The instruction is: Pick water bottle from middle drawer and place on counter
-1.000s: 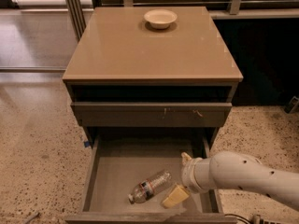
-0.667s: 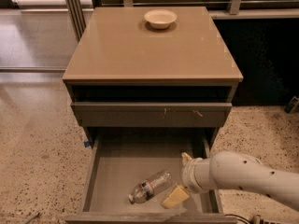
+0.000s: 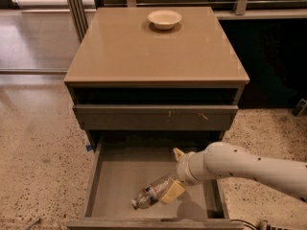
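Observation:
The water bottle (image 3: 149, 194) lies on its side on the grey floor of the open middle drawer (image 3: 117, 176), white cap toward the front left. My gripper (image 3: 175, 172) reaches into the drawer from the right on a white arm. Its fingers are spread. One cream fingertip (image 3: 178, 153) points toward the drawer's back, and the other (image 3: 172, 191) lies against the bottle's base end. The bottle is not between the fingers. The counter (image 3: 153, 51) is the glossy tan cabinet top above.
A small cream bowl (image 3: 164, 18) sits at the back of the counter. The closed upper drawer front (image 3: 153, 117) overhangs the back of the open drawer. Speckled floor lies left and right of the cabinet, with a dark wall at the right.
My gripper has shifted slightly left and deeper into the drawer, closer to the bottle's base end. The bottle has not moved.

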Tool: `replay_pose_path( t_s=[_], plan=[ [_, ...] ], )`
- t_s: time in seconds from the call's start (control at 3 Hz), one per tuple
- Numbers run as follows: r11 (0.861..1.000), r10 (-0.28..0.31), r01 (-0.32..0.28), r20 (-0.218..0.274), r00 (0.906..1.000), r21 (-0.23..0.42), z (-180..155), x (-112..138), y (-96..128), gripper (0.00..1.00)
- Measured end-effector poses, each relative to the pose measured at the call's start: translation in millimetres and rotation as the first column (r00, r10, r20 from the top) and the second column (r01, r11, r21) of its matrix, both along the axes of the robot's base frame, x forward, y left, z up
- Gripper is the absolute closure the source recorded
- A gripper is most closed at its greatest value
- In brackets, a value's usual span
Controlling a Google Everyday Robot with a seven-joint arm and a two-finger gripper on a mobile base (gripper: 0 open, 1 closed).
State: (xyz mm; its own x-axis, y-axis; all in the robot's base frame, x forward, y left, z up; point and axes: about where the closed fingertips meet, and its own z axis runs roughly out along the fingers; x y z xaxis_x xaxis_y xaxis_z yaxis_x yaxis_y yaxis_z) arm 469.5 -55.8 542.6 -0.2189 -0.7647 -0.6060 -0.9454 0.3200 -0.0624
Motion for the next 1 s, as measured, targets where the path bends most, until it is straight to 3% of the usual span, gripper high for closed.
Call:
replay_pose_path(
  t_s=[0.33,1.0],
  plan=[
    [0.996,0.085,-0.085,0.014,0.9963,0.002,-17.7,22.7,9.1,0.0],
    [0.997,0.078,-0.077,-0.019,0.9968,0.016,-76.3,16.9,11.5,0.0]
  ],
)
